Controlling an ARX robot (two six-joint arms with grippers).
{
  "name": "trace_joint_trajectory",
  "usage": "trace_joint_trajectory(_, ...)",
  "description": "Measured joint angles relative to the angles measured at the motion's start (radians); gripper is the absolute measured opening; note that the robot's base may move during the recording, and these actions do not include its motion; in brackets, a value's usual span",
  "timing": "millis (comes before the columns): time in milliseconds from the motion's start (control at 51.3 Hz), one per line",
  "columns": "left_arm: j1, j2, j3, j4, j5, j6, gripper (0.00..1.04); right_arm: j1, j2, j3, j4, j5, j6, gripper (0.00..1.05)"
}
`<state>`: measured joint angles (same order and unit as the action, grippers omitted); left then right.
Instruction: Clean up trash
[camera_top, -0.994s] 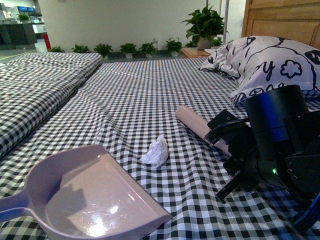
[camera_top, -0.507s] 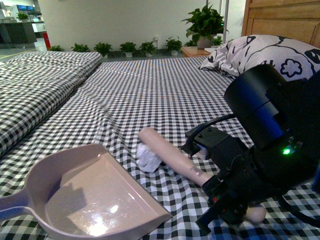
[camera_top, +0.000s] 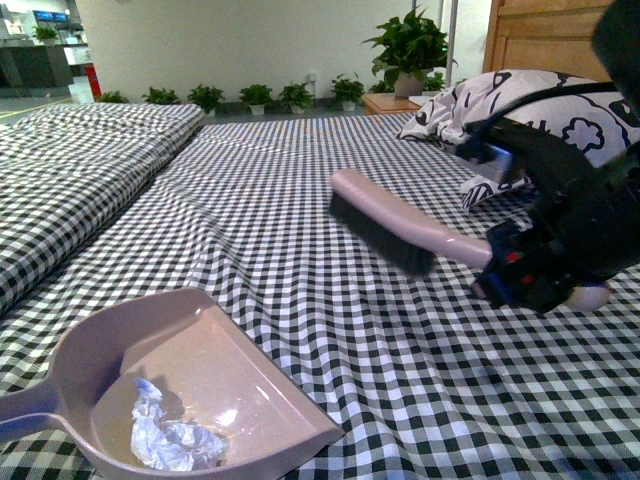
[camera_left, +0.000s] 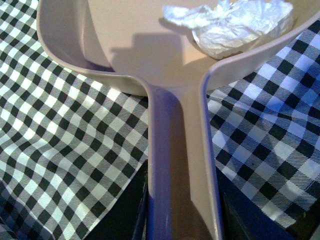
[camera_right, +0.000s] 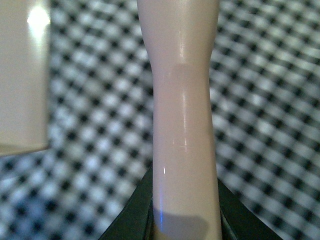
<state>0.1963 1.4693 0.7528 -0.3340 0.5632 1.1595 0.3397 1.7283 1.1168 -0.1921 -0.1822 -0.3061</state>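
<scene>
Trash (camera_top: 168, 438) is lying crumpled inside the dustpan (camera_top: 250, 370) on the checked bedspread (camera_top: 300, 190), well apart from the right gripper (camera_top: 520, 265), whose fingers are clamping a brush (camera_top: 400, 225) clear of the cloth. Left wrist view: trash (camera_left: 230, 22) is sitting beyond the handle (camera_left: 180, 160) running between dark fingers (camera_left: 129, 215); grip unclear. Right wrist view: fingers (camera_right: 135, 215) are pressing the brush handle (camera_right: 182, 125).

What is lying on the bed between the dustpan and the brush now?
Nothing: in the front view, only bare checked sheet lies between the dustpan and the raised brush. The trash sits inside the dustpan.
</scene>
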Motion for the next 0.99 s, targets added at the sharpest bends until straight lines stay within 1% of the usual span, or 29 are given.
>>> trace_joint_trajectory(117, 0.0, 0.0, 0.0, 0.0, 0.0, 0.0, 0.28, -0.075, 0.034, -0.018, 0.104, 0.106, -0.003, 0.19)
trace_joint_trajectory(195, 0.0, 0.001, 0.0, 0.0, 0.0, 0.0, 0.28, -0.142, 0.055, -0.045, 0.198, 0.172, 0.002, 0.19)
trace_joint_trajectory(312, 0.0, 0.001, -0.001, 0.004, 0.0, -0.005, 0.28, -0.243, 0.051, -0.066, 0.243, 0.186, 0.035, 0.19)
trace_joint_trajectory(351, 0.0, -0.008, -0.026, 0.073, 0.002, -0.023, 0.28, -0.272, 0.042, -0.072, 0.243, 0.179, 0.045, 0.19)
trace_joint_trajectory(429, -0.005, -0.019, -0.053, 0.184, 0.005, -0.076, 0.28, -0.328, 0.008, -0.093, 0.242, 0.154, 0.062, 0.19)
trace_joint_trajectory(546, -0.016, -0.051, -0.054, 0.288, 0.006, -0.19, 0.28, -0.386, -0.077, -0.136, 0.233, 0.088, 0.082, 0.19)
trace_joint_trajectory(682, -0.035, -0.124, -0.054, 0.359, 0.008, -0.357, 0.28, -0.433, -0.212, -0.179, 0.21, 0.001, 0.101, 0.19)
trace_joint_trajectory(780, -0.052, -0.172, -0.054, 0.382, -0.005, -0.434, 0.28, -0.468, -0.308, -0.201, 0.182, -0.064, 0.117, 0.19)
trace_joint_trajectory(877, -0.074, -0.223, -0.054, 0.416, -0.043, -0.51, 0.28, -0.506, -0.391, -0.219, 0.146, -0.124, 0.137, 0.19)
trace_joint_trajectory(994, -0.1, -0.283, -0.054, 0.469, -0.137, -0.606, 0.28, -0.554, -0.48, -0.235, 0.106, -0.211, 0.167, 0.19)
